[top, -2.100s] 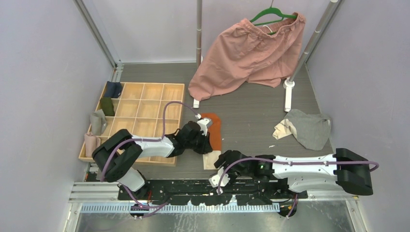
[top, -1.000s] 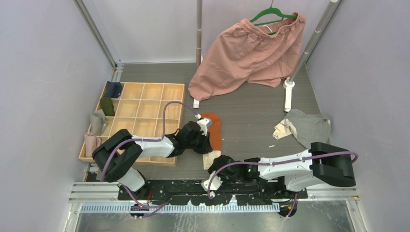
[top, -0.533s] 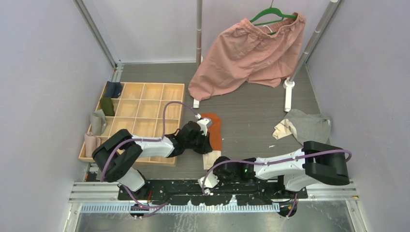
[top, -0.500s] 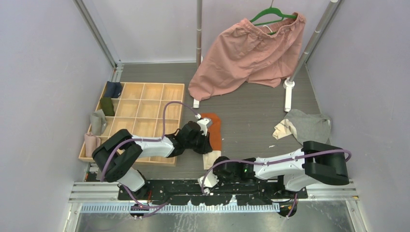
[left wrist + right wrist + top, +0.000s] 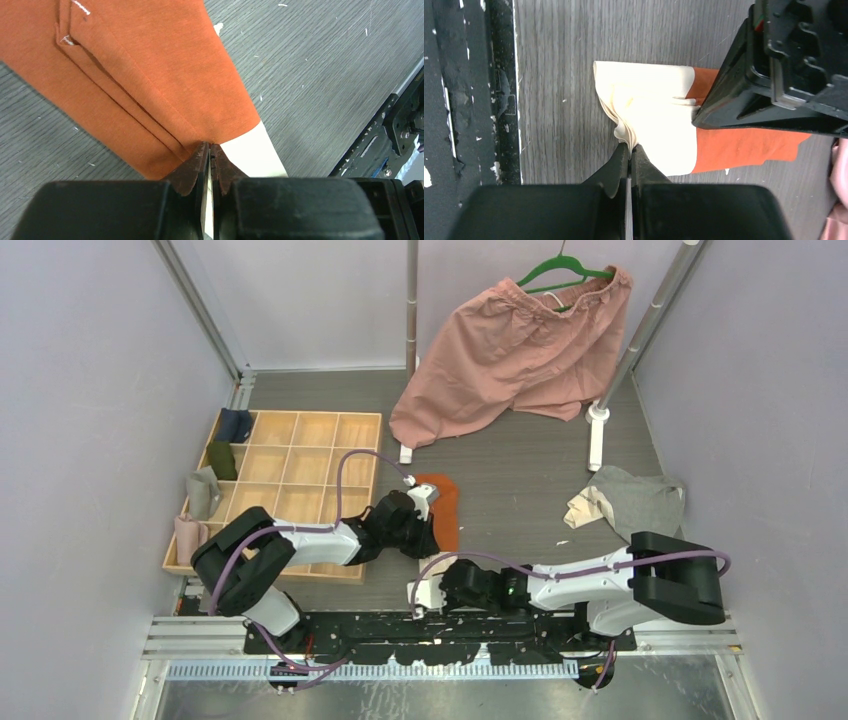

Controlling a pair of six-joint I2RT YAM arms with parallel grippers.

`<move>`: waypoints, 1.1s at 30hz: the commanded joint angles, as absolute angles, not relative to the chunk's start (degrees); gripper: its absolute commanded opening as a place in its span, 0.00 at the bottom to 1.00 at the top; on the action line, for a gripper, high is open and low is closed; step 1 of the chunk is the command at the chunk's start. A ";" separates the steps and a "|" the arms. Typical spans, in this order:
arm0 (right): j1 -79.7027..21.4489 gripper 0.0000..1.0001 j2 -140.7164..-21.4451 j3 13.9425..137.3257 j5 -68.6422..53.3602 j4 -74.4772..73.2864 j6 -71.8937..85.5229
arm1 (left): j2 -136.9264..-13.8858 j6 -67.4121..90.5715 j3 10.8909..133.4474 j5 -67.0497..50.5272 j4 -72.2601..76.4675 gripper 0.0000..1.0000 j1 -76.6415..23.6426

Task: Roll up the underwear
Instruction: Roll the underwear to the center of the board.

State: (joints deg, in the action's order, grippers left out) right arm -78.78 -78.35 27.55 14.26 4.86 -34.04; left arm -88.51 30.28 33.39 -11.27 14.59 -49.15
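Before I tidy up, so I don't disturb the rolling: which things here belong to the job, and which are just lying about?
Job: rust-orange underwear, pinched by left gripper and right gripper; grey underwear.
Lying about: pink shorts, green hanger, wooden tray.

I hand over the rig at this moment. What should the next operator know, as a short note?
Left gripper: shut on the rust-orange underwear, where the orange cloth meets its cream waistband.
Right gripper: shut on the bunched edge of that waistband.
Positions: the rust-orange underwear lies flat on the table just ahead of the arms. The grey underwear lies crumpled at the right, with nothing holding it.
Done: both grips are set on the orange piece, but no roll shows yet.
Left: roll the orange piece, then the grey one.
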 commanded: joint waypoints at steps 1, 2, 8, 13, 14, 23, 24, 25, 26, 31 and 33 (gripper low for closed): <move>-77.53 0.01 -75.76 27.52 10.89 9.54 -25.33 | -90.15 30.23 33.29 -10.84 12.74 0.07 -49.22; -77.11 0.01 -75.45 27.59 10.25 9.50 -24.05 | -90.29 30.16 33.44 -10.87 12.74 0.07 -49.22; -72.82 0.01 -72.44 28.01 6.19 9.01 -16.59 | -90.68 30.29 33.57 -11.00 12.83 0.07 -49.22; -68.97 0.01 -71.10 28.59 2.40 7.60 -10.56 | -90.79 30.19 33.66 -11.07 12.68 0.07 -49.22; -68.18 0.01 -71.31 29.18 1.27 6.79 -8.70 | -90.79 30.16 33.66 -11.07 12.69 0.07 -49.22; -62.65 0.01 -72.54 32.54 -5.19 1.88 1.40 | -90.96 29.88 33.88 -11.23 12.52 0.07 -49.22; -62.28 0.01 -72.80 32.78 -5.19 1.66 1.91 | -91.01 29.82 33.99 -11.31 12.49 0.07 -49.22; -61.86 0.01 -73.00 32.97 -5.31 1.45 2.26 | -91.04 29.73 34.08 -11.33 12.42 0.07 -49.22; -61.42 0.01 -73.12 33.16 -5.23 1.33 2.57 | -91.12 29.70 34.12 -11.40 12.33 0.07 -49.22; -58.78 0.01 -74.00 34.45 -5.79 0.44 4.60 | -91.36 29.52 34.32 -11.80 12.03 0.07 -49.22; -57.71 0.01 -74.68 35.26 -5.94 -1.93 5.44 | -91.48 29.50 34.41 -11.79 12.04 0.07 -49.22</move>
State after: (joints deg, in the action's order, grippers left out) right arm -59.55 -73.65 32.03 -4.73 0.23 2.20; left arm -89.78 31.03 34.24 -12.23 14.94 -49.12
